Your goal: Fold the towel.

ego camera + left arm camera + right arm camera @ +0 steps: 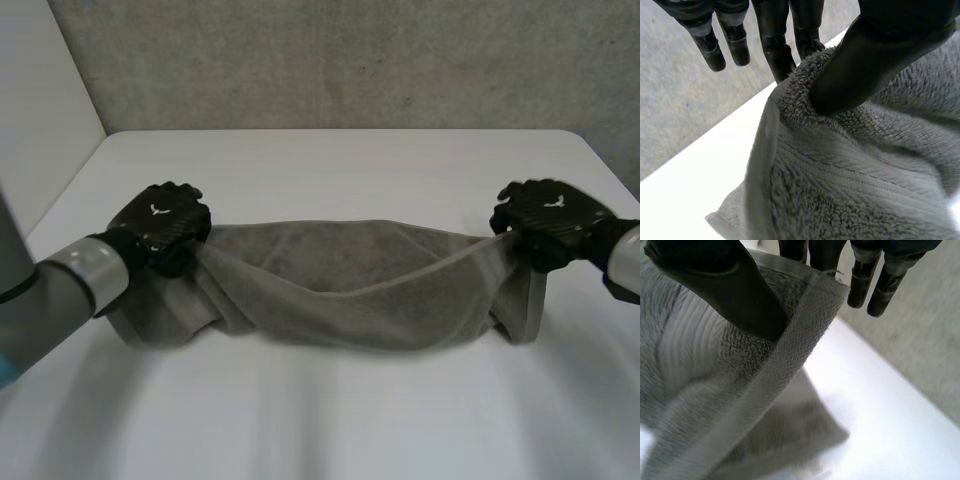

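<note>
My left hand [160, 225] is at the left of the white table [330, 165], thumb and fingers pinching the upper edge of the grey towel [350, 290] at its left end and holding it lifted. The towel hangs slack between my hands, sagging in the middle, with its lower part lying on the table on the near side. At the right, my right hand [552, 222] pinches the towel's right end, thumb pressed onto the cloth against the fingers.

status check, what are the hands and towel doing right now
Left hand pinching towel at one corner, right hand pinching the other. Top edge lifted between them, rest sagging on the table. Nothing in the way.
</note>
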Controlling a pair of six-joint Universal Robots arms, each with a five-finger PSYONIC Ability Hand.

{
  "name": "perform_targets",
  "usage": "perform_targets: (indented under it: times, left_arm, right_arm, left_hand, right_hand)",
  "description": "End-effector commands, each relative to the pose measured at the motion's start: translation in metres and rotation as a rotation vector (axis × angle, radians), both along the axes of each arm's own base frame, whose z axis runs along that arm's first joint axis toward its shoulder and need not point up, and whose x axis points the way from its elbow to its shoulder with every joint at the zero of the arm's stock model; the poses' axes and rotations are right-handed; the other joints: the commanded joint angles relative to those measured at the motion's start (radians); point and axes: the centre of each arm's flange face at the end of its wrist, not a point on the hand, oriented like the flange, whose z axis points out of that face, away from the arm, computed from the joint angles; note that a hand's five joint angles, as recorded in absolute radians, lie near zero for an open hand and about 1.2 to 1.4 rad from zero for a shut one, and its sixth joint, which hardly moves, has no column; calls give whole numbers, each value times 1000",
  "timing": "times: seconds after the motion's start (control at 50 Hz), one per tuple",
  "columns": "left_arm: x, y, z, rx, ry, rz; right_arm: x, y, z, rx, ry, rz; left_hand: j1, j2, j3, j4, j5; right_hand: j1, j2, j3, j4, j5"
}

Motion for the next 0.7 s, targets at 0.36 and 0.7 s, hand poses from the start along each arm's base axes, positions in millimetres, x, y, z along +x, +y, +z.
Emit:
perform_targets:
  times: [0.36,0.7]
  left_arm:
    - [-23,-97,-52,-193,-66,5]
    - [-35,-110,-63,-323,-35,-14]
  right_arm:
    - [17,-84,-38,-70,-35,-271]
    - [26,-103,-59,-117,-39,-269]
  left_hand:
    - [87,112,-42,-56,72]
    - [87,112,-42,-56,72]
  right_hand:
    - [81,71,-51,-78,61]
    - [81,71,-51,-78,61]
